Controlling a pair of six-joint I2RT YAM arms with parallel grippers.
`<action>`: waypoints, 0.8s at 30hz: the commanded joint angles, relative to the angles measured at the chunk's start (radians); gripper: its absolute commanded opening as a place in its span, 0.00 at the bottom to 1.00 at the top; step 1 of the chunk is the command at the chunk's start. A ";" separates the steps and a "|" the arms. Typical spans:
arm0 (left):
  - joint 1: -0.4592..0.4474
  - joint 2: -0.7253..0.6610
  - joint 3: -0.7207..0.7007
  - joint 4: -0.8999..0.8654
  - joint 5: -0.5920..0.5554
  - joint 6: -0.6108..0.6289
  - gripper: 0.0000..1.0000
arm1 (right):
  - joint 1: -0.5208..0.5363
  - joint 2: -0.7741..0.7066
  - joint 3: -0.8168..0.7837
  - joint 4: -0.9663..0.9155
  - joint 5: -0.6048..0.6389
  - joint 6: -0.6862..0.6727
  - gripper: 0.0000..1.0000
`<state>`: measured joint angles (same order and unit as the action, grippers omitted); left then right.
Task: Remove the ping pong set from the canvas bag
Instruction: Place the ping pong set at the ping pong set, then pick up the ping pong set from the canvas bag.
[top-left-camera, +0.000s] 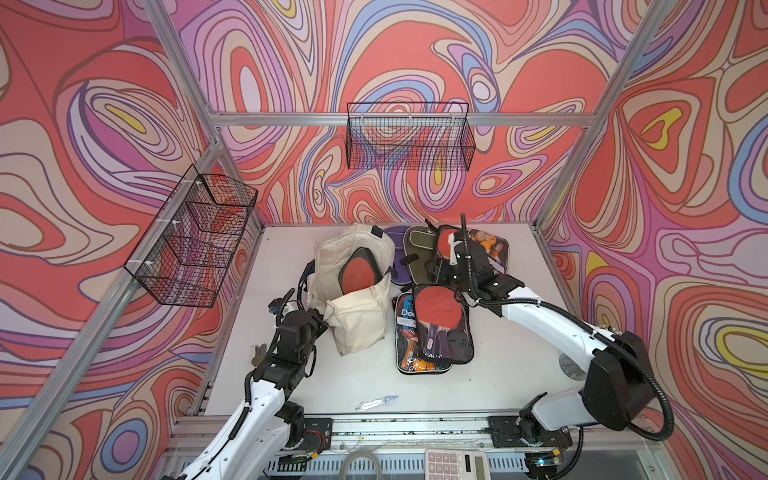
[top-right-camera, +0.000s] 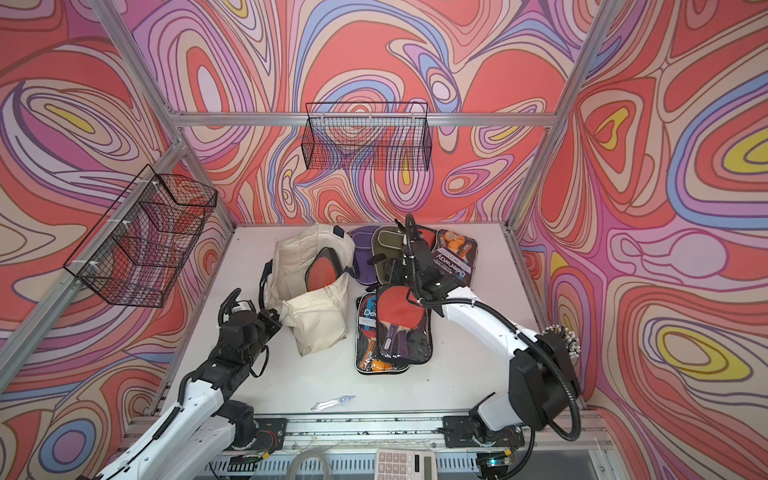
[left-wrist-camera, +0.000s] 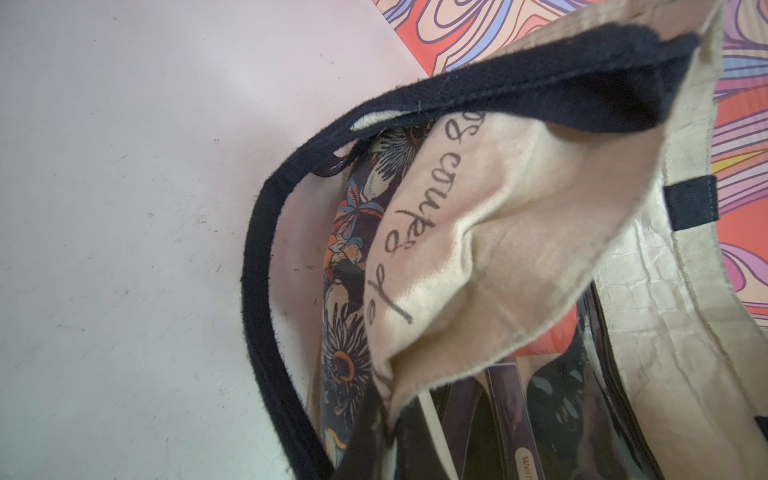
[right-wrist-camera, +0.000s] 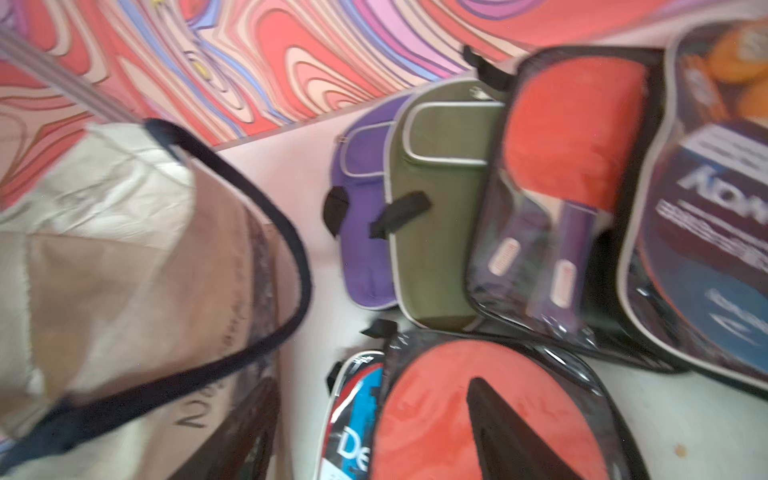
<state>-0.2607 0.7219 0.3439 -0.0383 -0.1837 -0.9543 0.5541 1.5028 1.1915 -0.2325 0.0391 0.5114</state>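
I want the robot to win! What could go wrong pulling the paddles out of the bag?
The left jaws seem to pinch only an edge of the soft canvas bag, so it could slip or drag along. The ping pong set sits snug in the opening and might snag. The right arm could knock the loose sets beside it.

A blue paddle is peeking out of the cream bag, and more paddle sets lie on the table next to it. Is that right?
Not quite. The paddle peeking out of the canvas bag is red, not blue; both top views show it. More paddle sets do lie on the table beside it.
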 joint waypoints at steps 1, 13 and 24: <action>0.008 0.010 -0.016 0.015 -0.008 -0.001 0.00 | 0.065 0.080 0.159 -0.042 -0.041 -0.097 0.75; 0.008 -0.004 -0.051 0.051 0.000 -0.015 0.00 | 0.190 0.510 0.691 -0.279 -0.163 -0.173 0.79; 0.008 -0.010 -0.075 0.076 0.004 -0.017 0.00 | 0.202 0.710 0.881 -0.454 -0.089 -0.189 0.90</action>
<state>-0.2607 0.7120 0.2935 0.0437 -0.1677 -0.9623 0.7513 2.1727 2.0415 -0.6048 -0.0814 0.3340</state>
